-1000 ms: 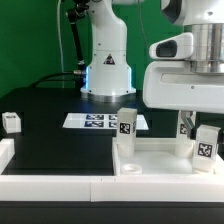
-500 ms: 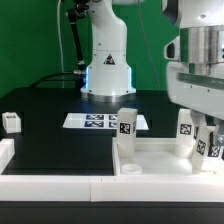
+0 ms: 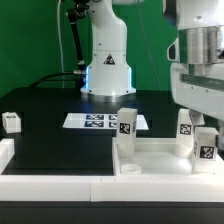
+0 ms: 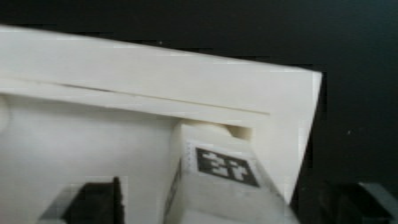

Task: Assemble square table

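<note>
The white square slab (image 3: 150, 158) lies hollow face up at the exterior view's lower right, and it fills the wrist view (image 4: 125, 70). Two tagged white legs stand on it, one at the left corner (image 3: 127, 124) and one further right (image 3: 186, 127). A third leg (image 3: 205, 146) stands upright at the near right corner. My gripper (image 3: 206, 130) hangs over this third leg. In the wrist view the leg (image 4: 226, 165) stands between my dark fingers (image 4: 98, 200), with gaps on both sides. My gripper (image 4: 231, 208) is open. A fourth leg (image 3: 11, 122) lies loose at the far left.
The marker board (image 3: 98, 121) lies flat on the black worktop behind the slab. The arm's white base (image 3: 108, 65) stands behind it. A low white wall (image 3: 50, 185) edges the worktop's front and left.
My hand has turned since a second ago. The leg under it leaned to the right half a second ago and now stands upright again.
</note>
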Controlling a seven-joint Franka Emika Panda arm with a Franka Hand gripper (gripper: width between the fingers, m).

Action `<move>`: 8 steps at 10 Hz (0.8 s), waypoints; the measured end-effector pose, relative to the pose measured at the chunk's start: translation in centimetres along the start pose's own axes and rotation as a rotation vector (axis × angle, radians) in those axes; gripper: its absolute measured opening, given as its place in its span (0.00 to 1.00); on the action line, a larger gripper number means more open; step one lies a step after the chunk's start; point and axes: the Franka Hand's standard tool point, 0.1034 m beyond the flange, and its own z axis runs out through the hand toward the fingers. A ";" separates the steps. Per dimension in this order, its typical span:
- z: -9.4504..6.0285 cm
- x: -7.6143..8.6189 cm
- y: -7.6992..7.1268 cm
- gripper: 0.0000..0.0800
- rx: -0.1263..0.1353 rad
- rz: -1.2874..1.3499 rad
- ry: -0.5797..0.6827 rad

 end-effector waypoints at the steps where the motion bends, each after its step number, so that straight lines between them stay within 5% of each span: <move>1: -0.1 -0.3 -0.6 0.78 0.023 -0.266 0.027; 5: 0.0 0.0 -0.6 0.81 0.017 -0.645 0.045; 8: -0.2 0.5 -0.9 0.81 -0.045 -1.216 0.085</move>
